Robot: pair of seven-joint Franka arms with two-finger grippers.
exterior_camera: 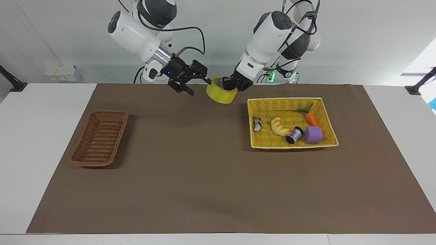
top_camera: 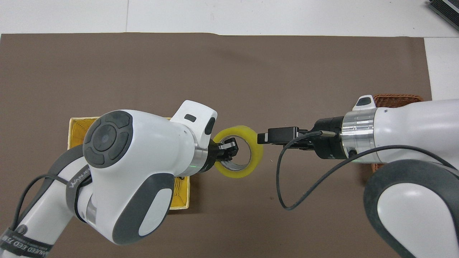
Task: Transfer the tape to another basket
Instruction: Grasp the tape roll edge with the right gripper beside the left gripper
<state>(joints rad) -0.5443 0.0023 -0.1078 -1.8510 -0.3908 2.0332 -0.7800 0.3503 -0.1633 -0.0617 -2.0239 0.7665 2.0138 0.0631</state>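
The yellow tape (exterior_camera: pixel 220 95) hangs in the air over the brown mat, between the two baskets. My left gripper (exterior_camera: pixel 229 84) is shut on its wall, with one finger inside the white core; in the overhead view the tape (top_camera: pixel 239 174) rings that gripper (top_camera: pixel 226 149). My right gripper (exterior_camera: pixel 200 87) is open and level with the tape, and one fingertip is right at its rim; it also shows in the overhead view (top_camera: pixel 268 139). The reddish-brown wicker basket (exterior_camera: pixel 98 137) stands empty at the right arm's end, mostly hidden by the right arm in the overhead view (top_camera: pixel 394 99).
A yellow woven basket (exterior_camera: pixel 282 100) at the left arm's end holds a croissant toy (exterior_camera: pixel 280 126), a carrot (exterior_camera: pixel 311 118), a purple cube (exterior_camera: pixel 313 134), a small can (exterior_camera: pixel 294 135) and a small figure (exterior_camera: pixel 256 124). A brown mat (exterior_camera: pixel 190 177) covers the table.
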